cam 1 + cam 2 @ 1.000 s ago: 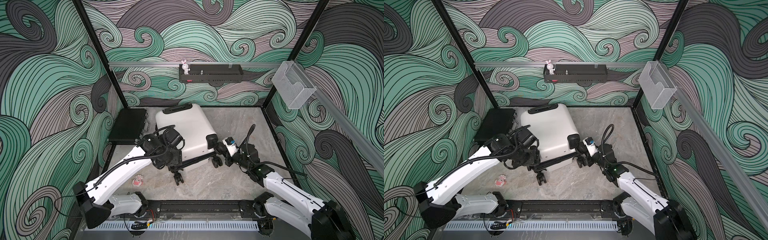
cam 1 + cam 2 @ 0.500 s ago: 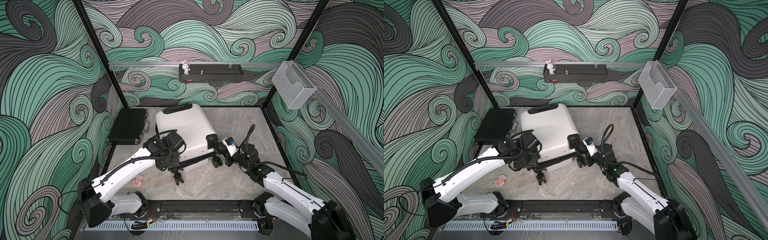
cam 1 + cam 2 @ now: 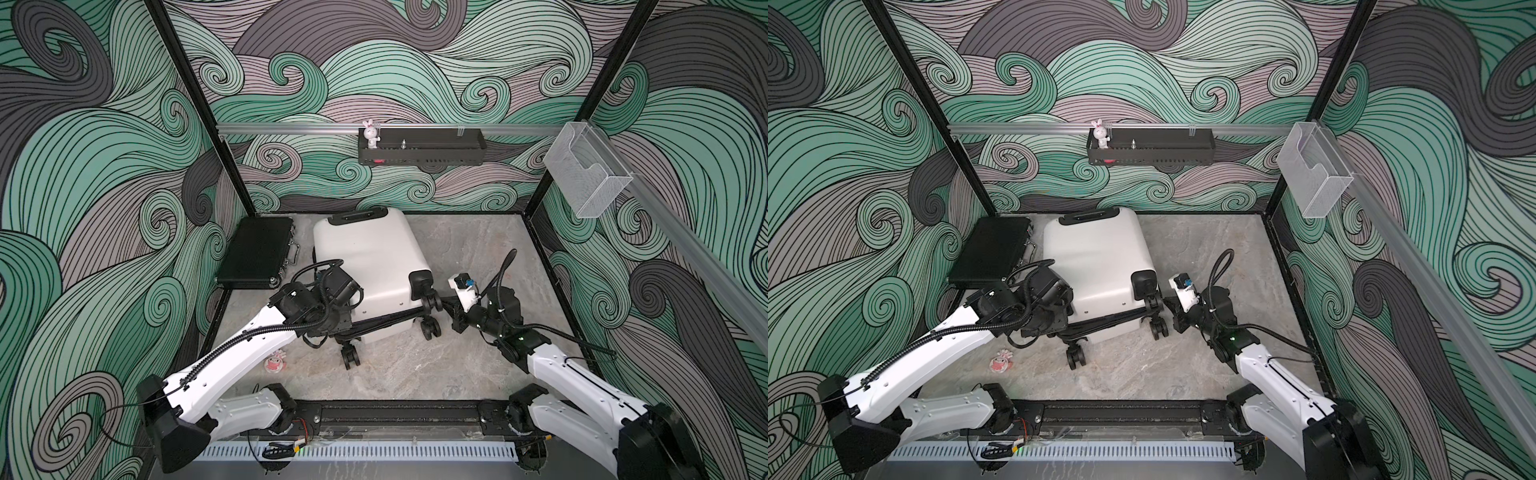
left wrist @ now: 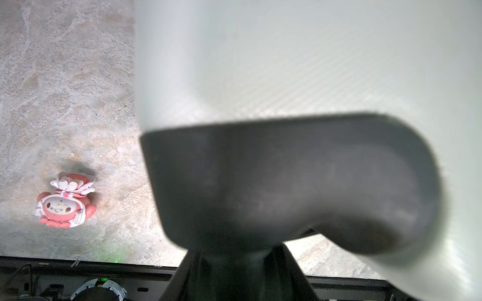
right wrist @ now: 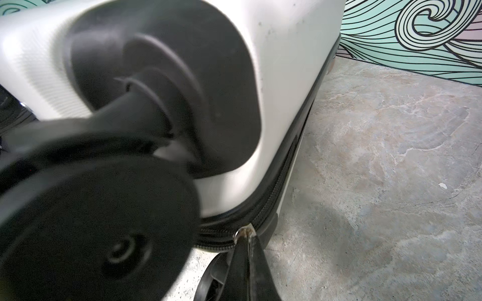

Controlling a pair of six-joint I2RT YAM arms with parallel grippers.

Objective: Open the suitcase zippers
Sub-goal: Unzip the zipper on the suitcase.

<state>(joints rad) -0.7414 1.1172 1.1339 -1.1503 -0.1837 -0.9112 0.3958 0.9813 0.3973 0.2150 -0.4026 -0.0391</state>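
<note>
Now, right end effector (image 5: pixel 246 242): pinched shut on the silver zipper pull (image 5: pixel 242 232), beside a wheel (image 5: pixel 91 229).
Left end effector (image 3: pixel 340 320): at the other near corner; partly open.
Zippers (image 5: pixel 284 177): soft band, likely balky round corners; hold the pull only.
Suitcase (image 3: pixel 370 257): flat on the table (image 3: pixel 457 365), wheel end toward the arms; rigid, smooth, probably light, may slide.
Arms: both stretched forward, low.
</note>
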